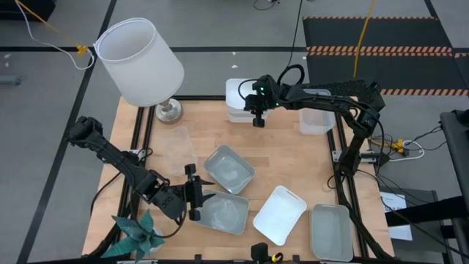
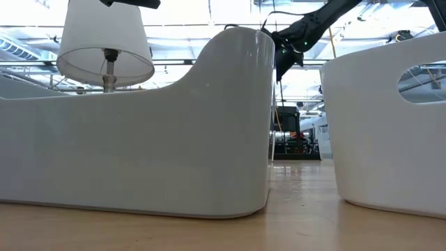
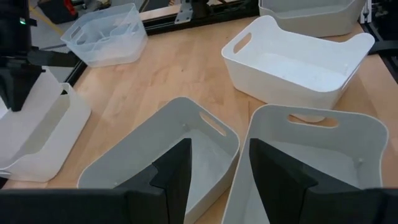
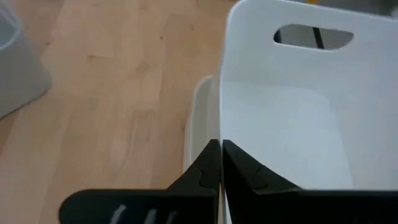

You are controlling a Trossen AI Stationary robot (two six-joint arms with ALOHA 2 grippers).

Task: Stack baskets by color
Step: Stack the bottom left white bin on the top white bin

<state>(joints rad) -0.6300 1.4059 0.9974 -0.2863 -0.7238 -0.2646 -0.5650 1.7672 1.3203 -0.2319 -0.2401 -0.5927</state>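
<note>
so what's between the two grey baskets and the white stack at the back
Bare wooden table, seen in the high view: nothing lies between the grey baskets and the white stack.

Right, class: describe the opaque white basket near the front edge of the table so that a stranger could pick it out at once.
Start at the wooden table and go to its front edge, the one farthest from the lamp. There a white basket sits turned at an angle, between two grey-green baskets. It alone there is solid bright white; its neighbours are greyish.
</note>
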